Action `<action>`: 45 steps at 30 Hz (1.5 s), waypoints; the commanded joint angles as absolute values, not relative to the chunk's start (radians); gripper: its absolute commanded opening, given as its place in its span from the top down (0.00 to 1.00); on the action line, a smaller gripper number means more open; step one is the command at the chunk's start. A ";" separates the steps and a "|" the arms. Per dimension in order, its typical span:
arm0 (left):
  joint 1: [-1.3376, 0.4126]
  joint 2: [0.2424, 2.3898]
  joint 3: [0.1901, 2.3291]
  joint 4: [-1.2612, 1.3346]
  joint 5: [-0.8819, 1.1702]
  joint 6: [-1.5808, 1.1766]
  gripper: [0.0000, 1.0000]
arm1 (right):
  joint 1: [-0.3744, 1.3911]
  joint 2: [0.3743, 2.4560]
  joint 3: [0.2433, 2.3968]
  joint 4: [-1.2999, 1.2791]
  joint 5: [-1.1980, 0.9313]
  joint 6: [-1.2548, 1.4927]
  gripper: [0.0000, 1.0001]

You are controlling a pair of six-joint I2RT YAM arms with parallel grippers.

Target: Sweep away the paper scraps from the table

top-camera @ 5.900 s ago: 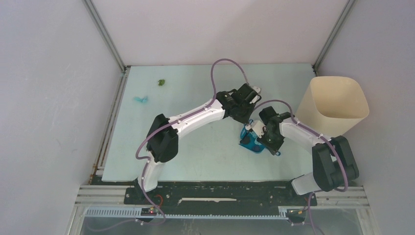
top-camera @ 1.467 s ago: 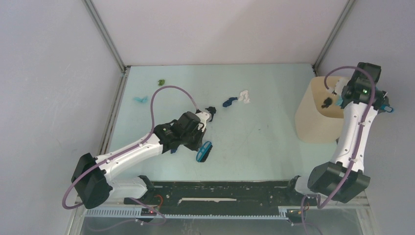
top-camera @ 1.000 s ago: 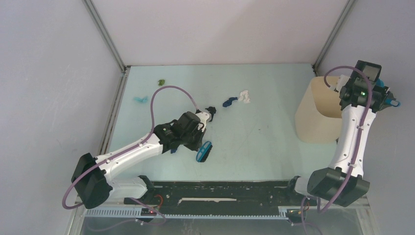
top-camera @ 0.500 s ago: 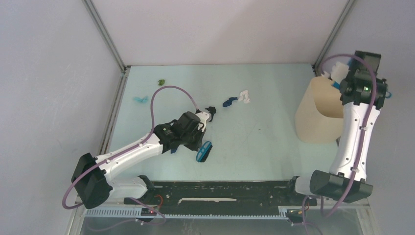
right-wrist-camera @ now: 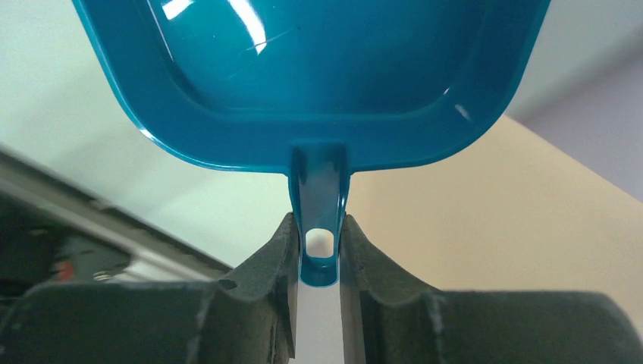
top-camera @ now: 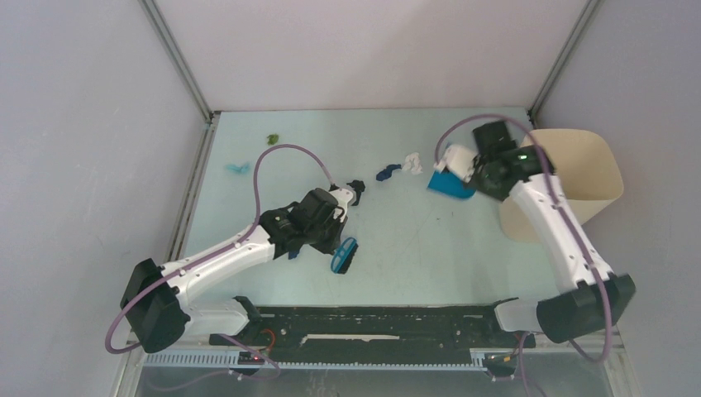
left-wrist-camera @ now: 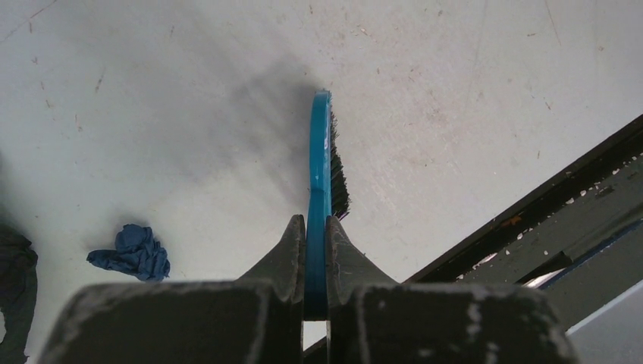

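Here, mint table [top-camera: 413, 240]; pale walls [top-camera: 364, 50]

Paper scraps [top-camera: 412, 162], overhead view: six. One green scrap [top-camera: 271, 139], one light cyan scrap [top-camera: 238, 168], one black scrap, one dark navy scrap [top-camera: 356, 185], one blue scrap [top-camera: 386, 173], one white scrap [top-camera: 412, 164].

Left wrist view: one blue wad [left-wrist-camera: 130, 254], can't tell if it's among the six. Dark shape [left-wrist-camera: 14, 288] at that view's left edge, unclear, not counted.

- Brush [top-camera: 344, 255]: one.
- Dustpan [top-camera: 450, 184]: one.
- Cream bin [top-camera: 579, 165]: one.
- Worktop [top-camera: 413, 240]: one.
- Arms: two, left arm [top-camera: 231, 252], right arm [top-camera: 562, 231].
- Tools: two, left tool [left-wrist-camera: 315, 221], right tool [right-wrist-camera: 318, 224].
- Purple cables: two, left cable [top-camera: 285, 149], right cable [top-camera: 463, 124].
- Metal corner posts: two, left post [top-camera: 178, 62], right post [top-camera: 566, 58].
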State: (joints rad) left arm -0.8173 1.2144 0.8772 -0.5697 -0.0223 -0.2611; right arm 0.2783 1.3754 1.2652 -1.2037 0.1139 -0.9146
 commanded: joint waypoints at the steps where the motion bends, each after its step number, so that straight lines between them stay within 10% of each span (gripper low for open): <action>1: -0.808 1.199 0.877 -0.572 -0.089 -0.261 1.00 | 0.283 1.405 1.166 -1.101 -0.185 -0.832 0.93; 28: -0.807 1.275 0.889 -0.552 -0.042 -0.261 1.00 | 0.100 1.290 0.656 -0.571 -0.463 -0.986 0.32; 45: -0.807 1.264 0.898 -0.561 -0.053 -0.264 1.00 | 0.071 1.309 0.573 -0.461 -0.457 -0.964 0.65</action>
